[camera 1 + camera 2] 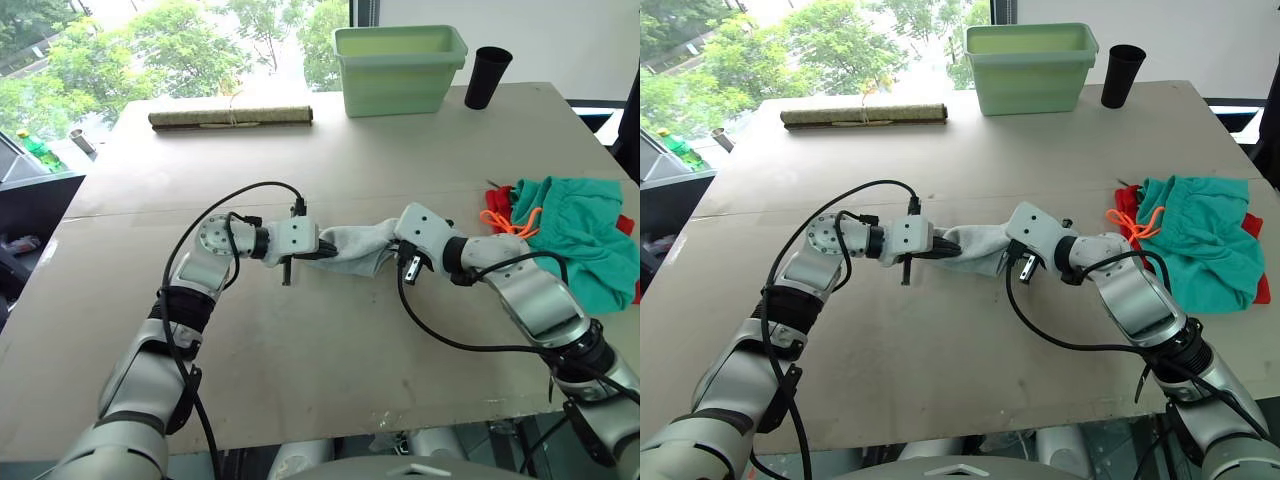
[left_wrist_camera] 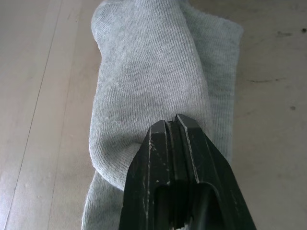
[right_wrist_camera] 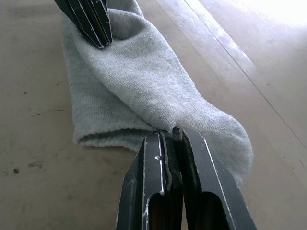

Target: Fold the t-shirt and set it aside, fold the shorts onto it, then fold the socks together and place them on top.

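1. Bright red thin-fabric t-shirt (image 1: 1126,200): lies at the right edge of the bench, almost wholly under the green garment; only red margins show at either side. Judged folded and set aside.
2. Teal-green cloth shorts (image 1: 1198,238) with orange drawstring cord (image 1: 1135,222): rest on top of the t-shirt as a loose, somewhat rumpled pile. Judged as the second step done, though not neatly.
3. Pale grey-white soft knit socks (image 1: 355,249): stretched across the middle of the bench, between the two grippers, well apart from the garment pile. Layered cloth shows in the wrist views; how the two socks lie on each other cannot be told.
4. Left gripper (image 2: 173,125): black fingers clamped together on one end of the socks.
5. Right gripper (image 3: 167,135): black fingers pinched tight on the opposite end, a sliver of grey knit between them.
6. Remaining, as judged: finish folding the socks together, carry them toward the right edge and place them on the shorts.
7. Other items, far edge of the bench: pale green plastic tub (image 1: 400,68), black cup (image 1: 487,76), rolled brown mat (image 1: 230,117).
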Available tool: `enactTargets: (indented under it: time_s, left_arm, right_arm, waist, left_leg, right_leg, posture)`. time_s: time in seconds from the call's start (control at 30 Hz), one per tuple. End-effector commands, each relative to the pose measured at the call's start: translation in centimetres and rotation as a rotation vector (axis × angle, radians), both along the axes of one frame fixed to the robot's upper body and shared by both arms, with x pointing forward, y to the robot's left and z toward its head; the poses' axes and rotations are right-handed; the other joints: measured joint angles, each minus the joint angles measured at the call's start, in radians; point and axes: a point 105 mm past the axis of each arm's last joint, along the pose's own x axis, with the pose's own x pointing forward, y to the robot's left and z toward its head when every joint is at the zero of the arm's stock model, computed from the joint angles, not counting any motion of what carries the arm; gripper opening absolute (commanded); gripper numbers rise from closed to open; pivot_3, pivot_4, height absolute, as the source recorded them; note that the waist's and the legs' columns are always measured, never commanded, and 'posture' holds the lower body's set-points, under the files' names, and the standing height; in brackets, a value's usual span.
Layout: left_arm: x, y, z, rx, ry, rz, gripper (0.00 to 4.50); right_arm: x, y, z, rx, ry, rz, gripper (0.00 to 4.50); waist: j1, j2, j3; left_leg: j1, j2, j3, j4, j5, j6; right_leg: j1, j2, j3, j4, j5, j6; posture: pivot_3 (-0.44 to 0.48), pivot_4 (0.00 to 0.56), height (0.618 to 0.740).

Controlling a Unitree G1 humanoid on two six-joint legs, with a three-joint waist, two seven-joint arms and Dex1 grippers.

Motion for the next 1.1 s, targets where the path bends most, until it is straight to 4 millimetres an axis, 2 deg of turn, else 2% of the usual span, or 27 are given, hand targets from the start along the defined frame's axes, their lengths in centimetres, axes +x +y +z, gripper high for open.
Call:
enactTargets:
  time_s: [0.03,0.07,0.2,0.4,0.5,0.63,0.67,0.77,0.8,0.87,0.9,1.1]
  left_arm:
    - [-0.1,0.0,2.3,-0.057,0.018,-0.018,0.69]
    - [0.0,0.1,2.4,-0.053,0.009,-0.011,0.95]
    - [0.0,0.3,2.5,-0.047,0.021,-0.001,2.80]
    - [0.9,0.6,1.2,0.028,-0.033,0.010,2.80]
    - [1.3,0.3,0.8,0.032,-0.045,0.012,1.96]
    - [1.5,0.1,0.8,0.000,-0.019,0.011,0.05]
    - [1.5,0.1,0.7,0.001,-0.014,0.010,0.05]
    - [1.5,0.3,0.6,0.004,-0.006,0.006,0.00]
    - [1.5,0.3,0.6,0.003,-0.006,0.005,0.00]
    - [1.5,0.3,0.6,0.001,-0.006,0.003,0.00]
    - [1.5,0.3,0.6,0.000,-0.006,0.002,0.00]
    - [1.4,0.3,0.7,-0.007,-0.010,-0.002,0.00]
  right_arm:
    - [0.1,-0.3,1.3,0.015,-0.054,-0.008,0.00]
    - [0.1,-0.3,1.3,0.016,-0.053,-0.010,0.00]
    - [0.2,-0.4,1.2,0.021,-0.050,-0.016,0.00]
    - [0.2,-0.3,1.2,0.027,-0.050,-0.019,0.00]
    - [0.2,-0.3,1.2,0.028,-0.047,-0.021,0.00]
    - [-0.1,-0.4,0.7,0.047,0.013,-0.007,0.00]
    - [-0.2,-0.4,0.7,0.070,0.036,-0.007,0.00]
    - [0.3,-1.1,0.7,0.067,0.028,-0.031,0.98]
    - [0.6,-1.3,0.8,0.058,0.006,-0.051,1.39]
    - [0.8,-1.5,0.8,0.054,-0.007,-0.063,2.52]
    - [0.7,-1.5,0.7,0.056,0.001,-0.055,2.91]
    - [0.3,-1.2,0.7,0.064,0.017,-0.031,2.91]
  waist:
    - [0.000,0.000,0.000]
    - [-0.001,0.000,0.000]
    - [-0.001,0.000,0.000]
    - [0.000,0.000,0.000]
    - [0.000,0.000,0.000]
    - [-0.001,0.000,0.000]
    - [-0.001,0.000,0.000]
    - [-0.001,0.000,0.000]
    - [-0.001,0.000,0.000]
    - [-0.001,0.000,0.000]
    - [-0.001,0.000,0.000]
    - [-0.001,0.000,0.000]
  left_leg:
    - [0.000,0.000,0.000,0.000,0.000,0.000]
    - [0.000,0.000,0.000,0.000,0.000,0.000]
    - [0.000,0.000,0.000,0.000,0.000,0.000]
    - [0.000,0.000,0.000,0.000,0.000,0.000]
    - [0.000,0.000,0.000,0.000,0.000,0.000]
    - [0.000,0.000,0.000,0.001,0.000,0.000]
    - [0.000,0.000,0.000,0.001,0.000,0.000]
    - [0.000,0.000,0.000,0.001,0.000,0.000]
    - [0.000,0.000,0.000,0.001,0.000,0.000]
    - [0.000,0.000,0.000,0.001,0.000,0.000]
    - [0.000,0.000,0.000,0.001,0.000,0.000]
    - [0.000,0.000,0.000,0.001,0.000,0.000]
  right_leg:
    - [0.000,0.000,0.000,0.000,0.000,0.000]
    - [0.000,0.000,0.000,0.000,0.000,0.000]
    - [0.000,0.000,0.000,0.000,0.000,0.000]
    - [0.000,0.000,-0.001,0.000,0.000,0.000]
    - [0.000,0.000,-0.001,0.000,0.000,0.000]
    - [0.000,0.000,-0.001,0.000,0.000,0.000]
    - [0.000,0.000,-0.001,0.000,0.000,0.000]
    - [0.000,0.000,-0.001,0.000,0.000,0.000]
    - [0.000,0.000,-0.001,0.000,0.000,0.000]
    - [0.000,0.000,-0.001,0.000,0.000,0.000]
    - [0.000,0.000,-0.001,0.000,0.000,0.000]
    - [0.000,0.000,-0.001,0.000,0.000,0.000]
  posture:
    - [0.000,0.150,0.740]
    - [0.000,0.150,0.740]
    - [0.000,0.150,0.740]
    - [0.000,0.150,0.740]
    - [0.000,0.150,0.740]
    - [0.000,0.150,0.740]
    - [0.000,0.150,0.740]
    - [0.000,0.150,0.740]
    - [0.000,0.150,0.740]
    - [0.000,0.150,0.740]
    - [0.000,0.150,0.740]
    - [0.000,0.150,0.740]
